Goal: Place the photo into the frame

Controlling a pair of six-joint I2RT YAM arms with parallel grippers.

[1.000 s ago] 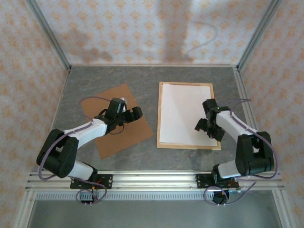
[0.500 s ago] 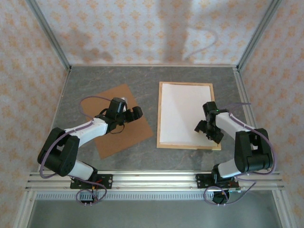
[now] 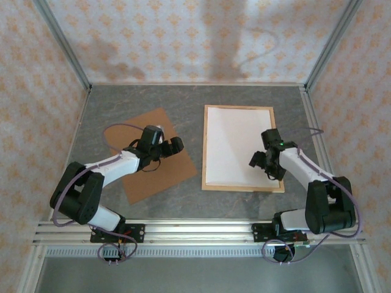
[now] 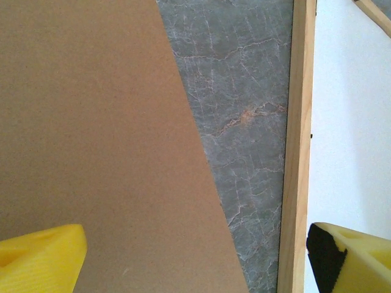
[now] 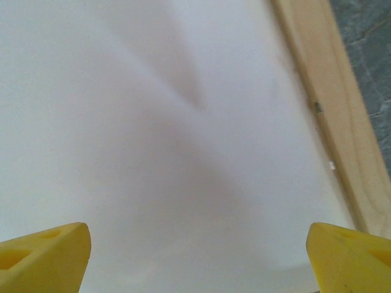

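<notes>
The frame (image 3: 244, 188) of light wood lies flat at centre right. The photo (image 3: 235, 143) lies inside it, white back up. My right gripper (image 3: 264, 167) hovers open over the photo's near right part. In the right wrist view, white paper (image 5: 153, 122) spreads between its yellow fingertips (image 5: 43, 253), and the frame's rail (image 5: 330, 110) runs along the right. My left gripper (image 3: 173, 146) stands open over the right edge of the brown board (image 3: 156, 155). The left wrist view shows that board (image 4: 91, 134), a strip of table, the frame's left rail (image 4: 296, 152) and the photo (image 4: 348, 122).
The table (image 3: 122, 104) is grey stone-patterned, walled by patterned panels with metal posts. An aluminium rail (image 3: 195, 229) carrying both arm bases runs along the near edge. A narrow gap of bare table (image 4: 244, 122) separates the brown board from the frame.
The right gripper has edged slightly left over the photo and its arm has shifted a little. The left arm, the frame and the photo have not moved.
</notes>
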